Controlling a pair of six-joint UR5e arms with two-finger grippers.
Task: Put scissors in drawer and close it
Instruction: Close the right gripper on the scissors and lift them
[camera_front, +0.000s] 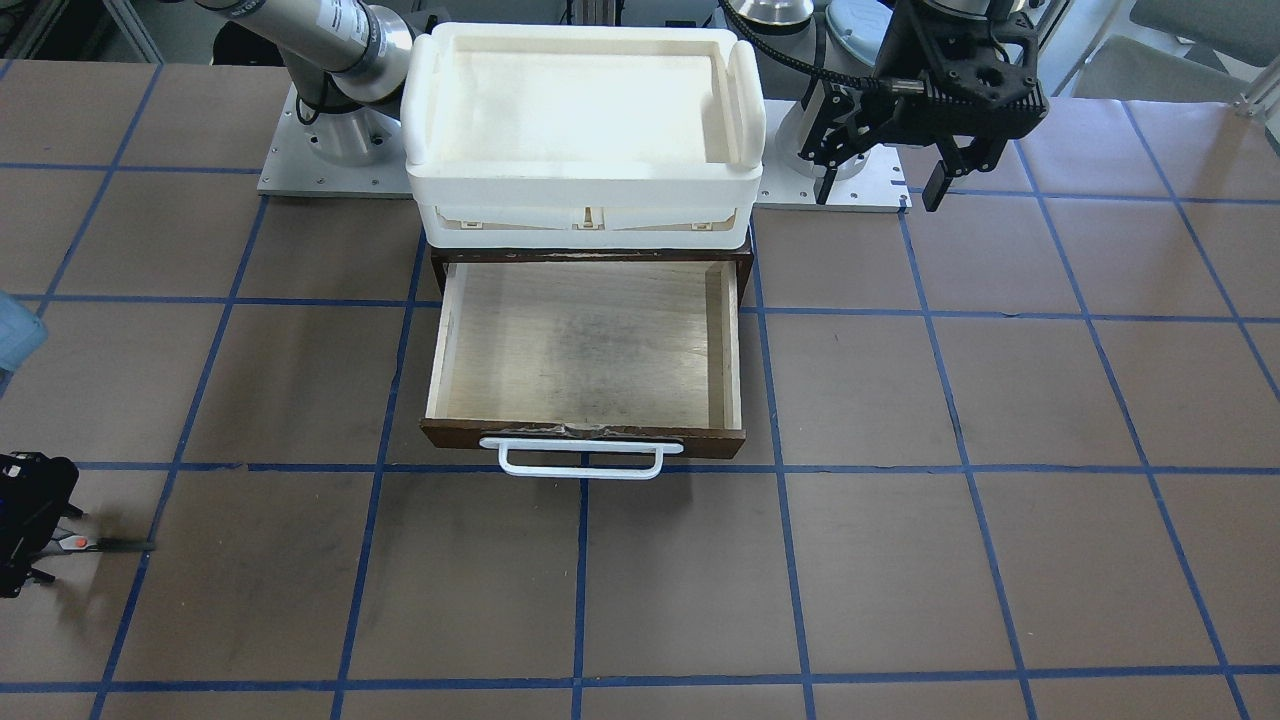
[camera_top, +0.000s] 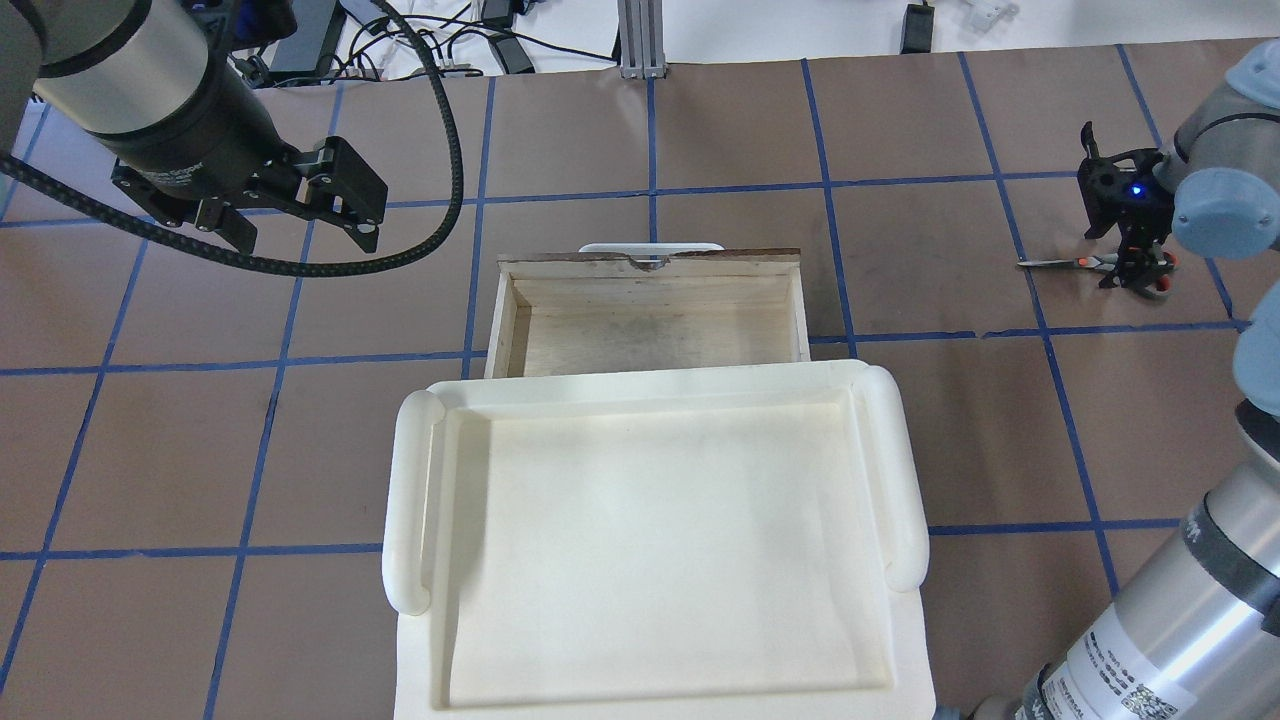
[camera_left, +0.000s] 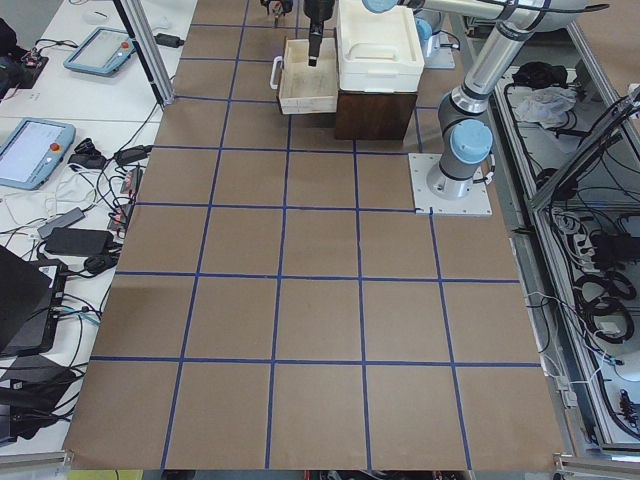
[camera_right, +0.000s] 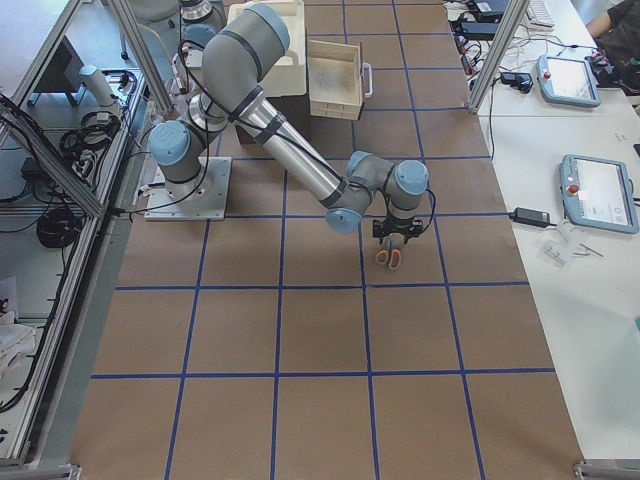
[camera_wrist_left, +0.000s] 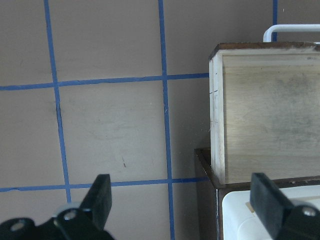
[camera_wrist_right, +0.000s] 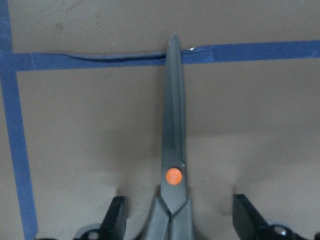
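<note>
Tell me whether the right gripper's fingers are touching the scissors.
Apart. The right wrist view shows bare table between the scissors and both fingers of the open right gripper.

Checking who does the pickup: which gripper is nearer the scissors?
Right. The right gripper sits open directly over the scissors, with a finger on either side of them just behind the pivot. The left gripper hangs open beside the drawer, far from them.

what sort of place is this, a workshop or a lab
Most likely a robotics lab: a left arm and a right arm bolted to a table gridded with blue tape, and a side bench holding a teach pendant and cables.
</note>
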